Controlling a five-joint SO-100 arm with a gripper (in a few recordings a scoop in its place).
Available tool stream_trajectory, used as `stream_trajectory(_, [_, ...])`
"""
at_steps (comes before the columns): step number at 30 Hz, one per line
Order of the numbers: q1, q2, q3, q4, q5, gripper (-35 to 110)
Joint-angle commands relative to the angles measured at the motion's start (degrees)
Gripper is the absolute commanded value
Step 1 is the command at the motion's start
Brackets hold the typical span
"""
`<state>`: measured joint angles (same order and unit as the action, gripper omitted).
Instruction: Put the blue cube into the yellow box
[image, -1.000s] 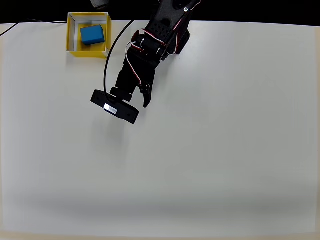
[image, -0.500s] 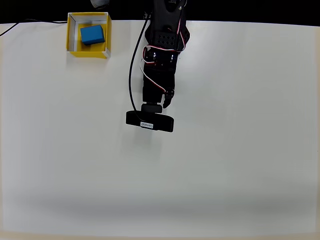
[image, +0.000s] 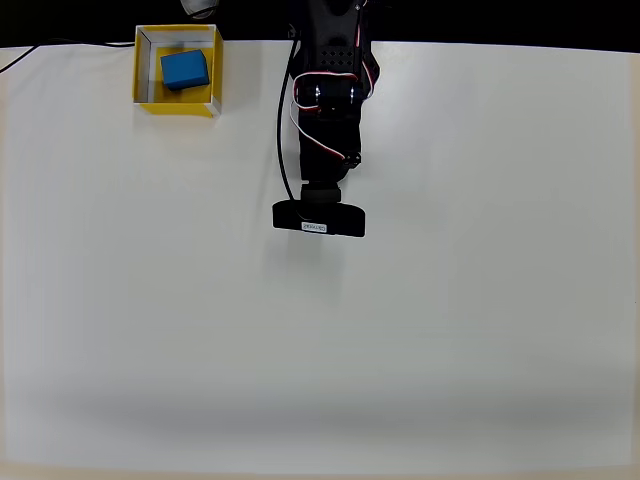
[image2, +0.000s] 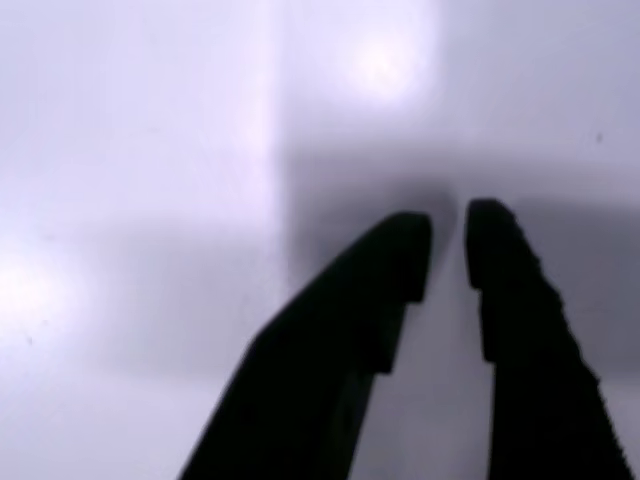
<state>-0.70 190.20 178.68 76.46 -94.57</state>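
Jaws of black two-finger gripper (image2: 447, 235) nearly closed, narrow gap between tips, nothing held, above bare white table (image: 450, 330). Small bright-blue cube (image: 185, 69) lies inside square open-topped yellow box (image: 141, 70), at table's far edge. Gripper well apart from box.
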Motion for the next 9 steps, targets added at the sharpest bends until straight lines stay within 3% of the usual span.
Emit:
stream_trajectory(1, [-0.44,1.14,1.41,1.49,0.26,0])
stream_trajectory(9, [1.76,1.05,1.49,1.41,0.88,0])
